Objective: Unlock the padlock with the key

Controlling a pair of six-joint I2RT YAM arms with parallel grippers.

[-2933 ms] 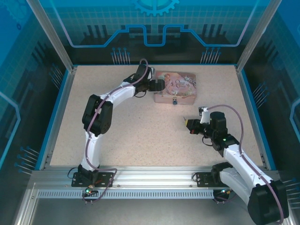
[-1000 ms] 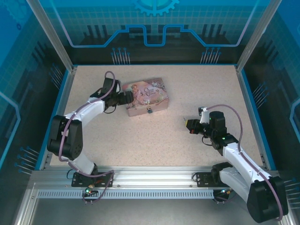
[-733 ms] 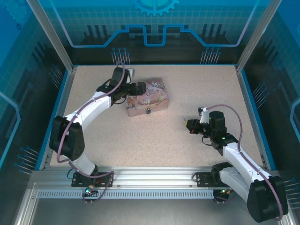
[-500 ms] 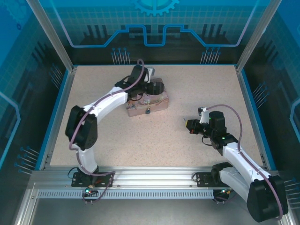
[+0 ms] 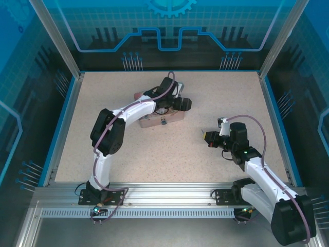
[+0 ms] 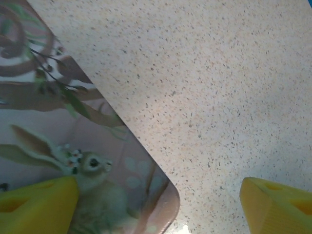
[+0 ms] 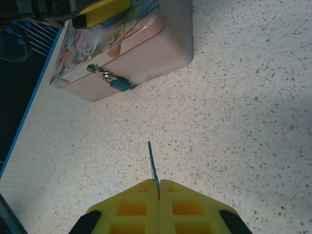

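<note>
Jaws of the left gripper [image 6: 160, 187] stood wide apart, holding nothing, one finger over the lid of the tin [image 7: 146, 53] and the other over the bare table [image 7: 243, 122] past its right corner. That looked like a stance for bracing the tin so it would not slide. The padlock [image 7: 118, 84] hung shut on the tin's near wall, facing the right arm. Well apart to the right, the right gripper [image 7: 158, 187] was clamped on the key [image 7: 152, 161], its blade pointing out towards the padlock, probably ready for insertion. Compared with half a second before, the left gripper had swung from the tin's middle to its right end; the right arm had not moved.
</note>
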